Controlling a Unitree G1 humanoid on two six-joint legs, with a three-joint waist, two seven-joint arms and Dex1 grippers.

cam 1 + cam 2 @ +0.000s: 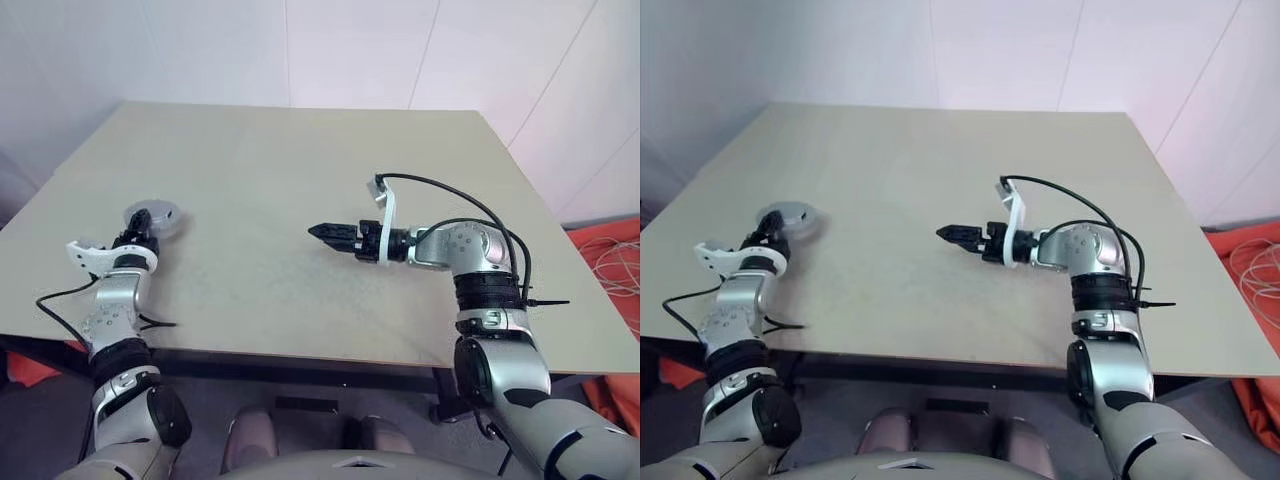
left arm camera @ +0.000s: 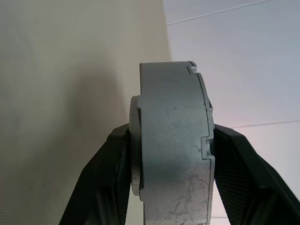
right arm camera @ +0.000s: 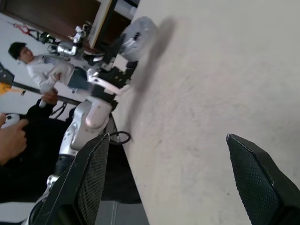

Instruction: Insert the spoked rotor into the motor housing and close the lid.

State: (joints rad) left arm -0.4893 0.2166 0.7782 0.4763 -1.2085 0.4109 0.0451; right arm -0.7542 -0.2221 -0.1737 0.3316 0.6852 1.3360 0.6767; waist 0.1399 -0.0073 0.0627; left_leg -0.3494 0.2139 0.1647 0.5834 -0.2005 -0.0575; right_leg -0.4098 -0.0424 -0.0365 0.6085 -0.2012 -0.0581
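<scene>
Closed on the housing (image 2: 173, 140) with the left jaws, one black finger (image 2: 103, 178) pressed to each flat face. Seen edge-on up close: a thick grey metal round, scuffed, with small notches along one rim and a raised boss on the opposite face. Held at the left side of the bench (image 1: 300, 180), near its left edge, beyond the left wrist. From the head, shows as a pale round face (image 1: 153, 215) with a dark spot near the middle, tipped partly upward. Hangs clear above the bench; throws a shadow on the top just beside it. Cannot tell whether a lid sits on it.

Spread wide and empty at the right jaws, nothing between the two black fingers (image 3: 89, 183). Aimed sideways toward the robot's left, roughly level, over the middle of the bench, well apart from the housing. Carries a white bracket (image 1: 385, 225) behind the fingers and a black cable (image 1: 460, 200) looping over the wrist.

Looking past the open right jaws: bare bench top, then the left arm with the housing (image 3: 138, 32) at its tip. Beyond the bench edge, a person (image 3: 40, 68) in a white top, and nearer, another hand (image 3: 11, 136).

To the right of the bench, on the floor, something orange (image 1: 605, 250) with pale cord lying on it. Behind the bench, a plain pale wall (image 1: 350, 50).
</scene>
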